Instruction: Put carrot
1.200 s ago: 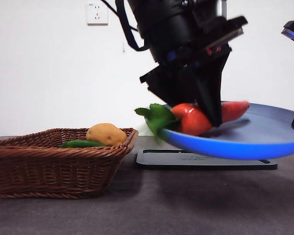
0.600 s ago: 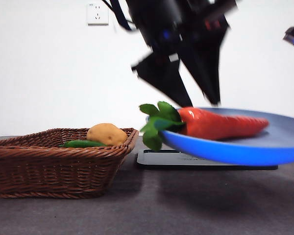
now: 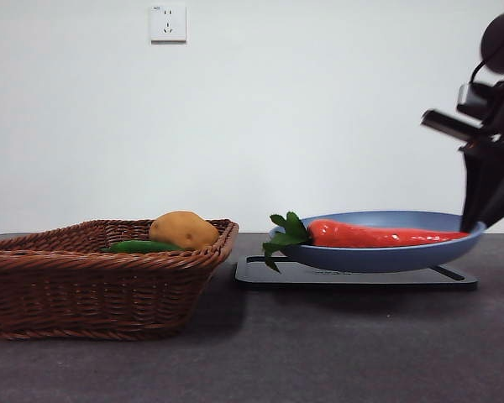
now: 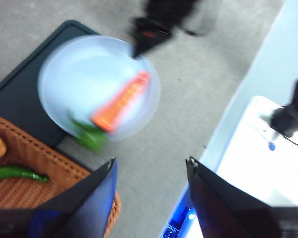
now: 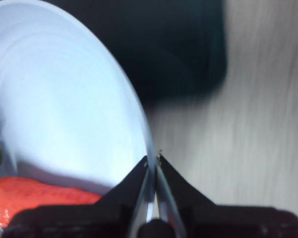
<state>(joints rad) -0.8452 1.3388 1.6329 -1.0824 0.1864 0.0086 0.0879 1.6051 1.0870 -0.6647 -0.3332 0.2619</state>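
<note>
The carrot [image 3: 378, 236] lies on its side in a blue plate [image 3: 378, 260], its green leaves hanging over the rim toward the basket. My right gripper [image 3: 475, 222] is at the plate's right edge, and in the right wrist view it [image 5: 153, 159] is shut on the plate's rim [image 5: 64, 99], with the carrot [image 5: 39, 196] close by. High above the table, my left gripper [image 4: 150, 166] is open and holds nothing. It looks down on the carrot [image 4: 121, 101] and plate [image 4: 84, 69].
The plate is held just above a flat black mat [image 3: 353, 277]. A brown wicker basket [image 3: 92, 285] stands on the left, holding a tan potato [image 3: 182, 230] and a green chili pepper [image 3: 143, 247]. A white wall with a socket lies behind.
The left gripper let go of the carrot and rose out of the front view. The tilted, raised plate came down level toward the black mat, with the carrot lying flat in it.
</note>
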